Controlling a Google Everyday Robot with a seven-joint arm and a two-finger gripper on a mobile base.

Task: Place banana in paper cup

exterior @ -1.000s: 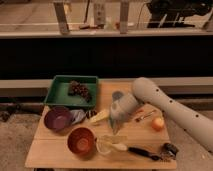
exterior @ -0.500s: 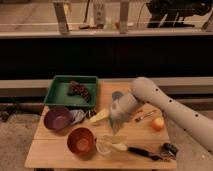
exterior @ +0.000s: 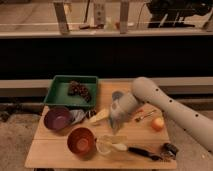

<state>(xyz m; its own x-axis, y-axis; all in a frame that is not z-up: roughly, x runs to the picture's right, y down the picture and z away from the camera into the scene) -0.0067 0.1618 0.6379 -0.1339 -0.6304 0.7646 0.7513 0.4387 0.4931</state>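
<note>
near the front edge of the table (exterior: 50,156), the cup (exterior: 104,146) stands with the banana (exterior: 120,145) lying just beside its right rim. whether one end rests on the rim cannot be told, but the banana does not appear to sit inside. the gripper (exterior: 115,128) hangs pointing down over the table's middle, just behind cup and banana and apart from both. whether it is spread or closed cannot be told, and nothing is seen in it.

over the last second nothing has visibly changed: arm (exterior: 170,107), gripper, banana and cup keep the same places. judged from this, the arm is pausing above the work and the pick-up has not begun. the whole task therefore remains: descend, take the banana, lift, and release it into the cup.

room is tight. the red bowl (exterior: 81,141) stands just left of the cup. a dark-handled tool (exterior: 145,151) runs rightward from the banana's far end, touching it or nearly so. the other pale piece (exterior: 100,116) lies just left of the gripper. the front edge is near, so a forward push could send cup or banana off. a small fork-like utensil lies between the gripper and the orange ball (exterior: 158,124). the tray (exterior: 75,78) and purple bowl (exterior: 57,119) sit well apart at the back left.
</note>
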